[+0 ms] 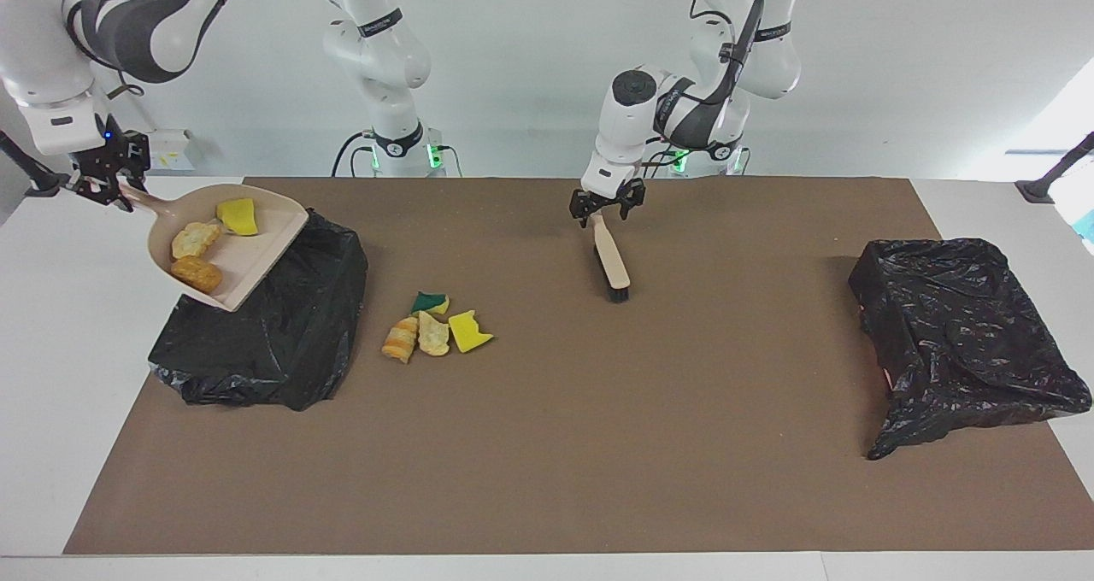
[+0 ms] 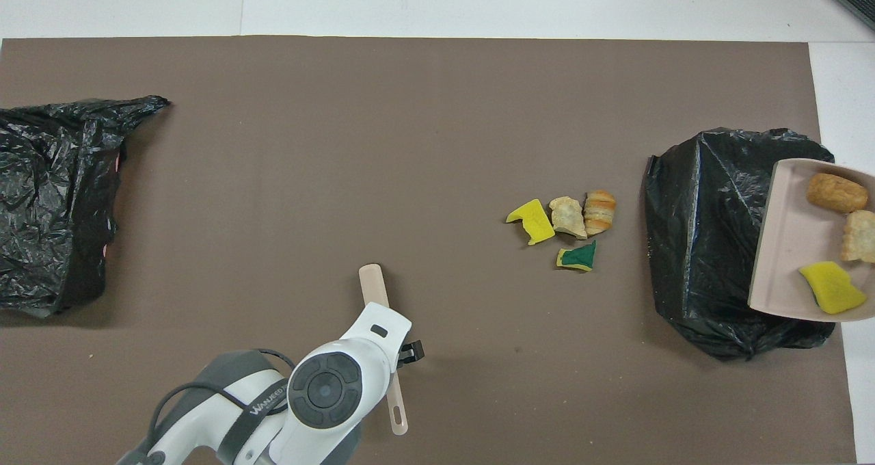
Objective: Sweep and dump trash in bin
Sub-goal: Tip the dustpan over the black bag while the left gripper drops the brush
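One partly legible word marks the arm [image 2: 263,405] above the left end effector [image 1: 607,209].

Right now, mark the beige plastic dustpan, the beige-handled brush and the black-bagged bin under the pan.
beige plastic dustpan [image 1: 256,261], facing view, bare pan floor.
beige-handled brush [image 1: 610,254], facing view, mid handle.
black-bagged bin under the pan [image 1: 282,342], facing view, bag's side wall.

Left hand [image 1: 607,208] spread open, right hand [image 1: 109,190] clamped (both raised).
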Controlling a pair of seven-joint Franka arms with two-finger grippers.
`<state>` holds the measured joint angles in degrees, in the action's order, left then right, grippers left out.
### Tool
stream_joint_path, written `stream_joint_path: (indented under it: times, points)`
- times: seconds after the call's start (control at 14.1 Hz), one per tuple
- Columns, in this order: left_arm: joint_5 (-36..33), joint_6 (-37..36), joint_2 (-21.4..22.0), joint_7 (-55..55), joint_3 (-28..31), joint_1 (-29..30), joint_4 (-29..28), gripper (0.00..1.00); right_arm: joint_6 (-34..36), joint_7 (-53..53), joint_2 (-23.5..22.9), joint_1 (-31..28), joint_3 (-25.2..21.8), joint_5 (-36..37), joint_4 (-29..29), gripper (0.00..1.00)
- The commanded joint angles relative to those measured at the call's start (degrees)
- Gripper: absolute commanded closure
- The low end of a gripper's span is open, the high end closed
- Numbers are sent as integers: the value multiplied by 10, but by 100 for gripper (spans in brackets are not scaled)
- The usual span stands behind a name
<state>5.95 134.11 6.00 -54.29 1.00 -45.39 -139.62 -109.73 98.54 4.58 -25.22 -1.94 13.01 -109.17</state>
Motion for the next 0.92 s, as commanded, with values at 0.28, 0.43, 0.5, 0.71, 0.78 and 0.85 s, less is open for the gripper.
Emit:
stream_joint_path:
  times: [0.28, 0.43, 0.5, 0.71, 0.78, 0.85]
  points:
    - [-2, -109, -76, 152, 0, 133, 173, 0, -21, 1, 10, 57, 3, 188, -29, 100]
    - [-2, -186, -122, 192, 0, 173, 266, 0, -23, -5, 10, 67, 3, 218, -31, 100]
    - [-2, -213, -134, 216, 0, 195, 302, 0, -23, -6, 11, 77, 3, 238, -35, 100]
    - [-2, -241, -122, 299, 1, 248, 334, 0, -14, -13, 12, 100, 3, 280, -35, 100]
    - [-2, -246, -109, 329, 1, 272, 335, 0, -14, -14, 12, 104, 3, 290, -36, 100]
    - [-3, -258, -101, 362, 1, 297, 341, 0, -14, -14, 13, 106, 3, 296, -37, 100]
